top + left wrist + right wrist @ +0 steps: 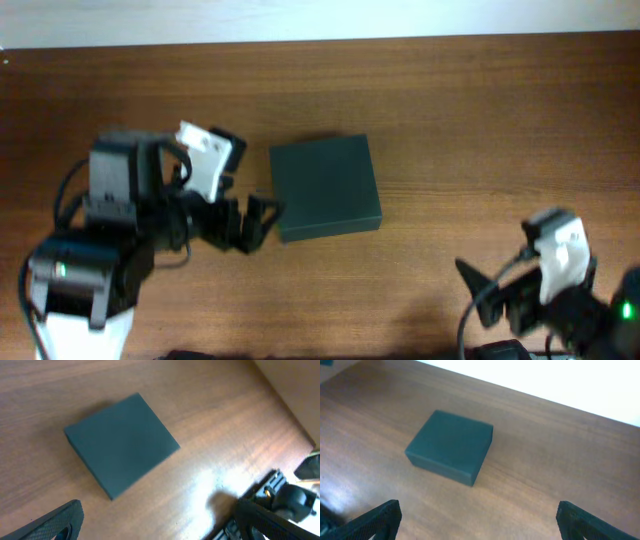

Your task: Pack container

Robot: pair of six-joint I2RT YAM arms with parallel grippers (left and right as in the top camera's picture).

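Note:
The container (325, 188) is a dark green-black flat box, lid closed, lying on the wooden table near the middle. It also shows as the container (122, 442) in the left wrist view and the container (451, 445) in the right wrist view. My left gripper (245, 228) stands open just left of the box's near-left corner, apart from it; in its own view the left gripper (160, 525) has only bare wood between its fingers. My right gripper (478, 292) is open at the front right, well away from the box, and the right gripper (480, 522) holds nothing.
The brown wooden table (480, 110) ends at a far edge along the top, with a pale surface beyond. The right arm's black body (287, 500) shows at the right edge of the left wrist view. No other objects lie on the wood.

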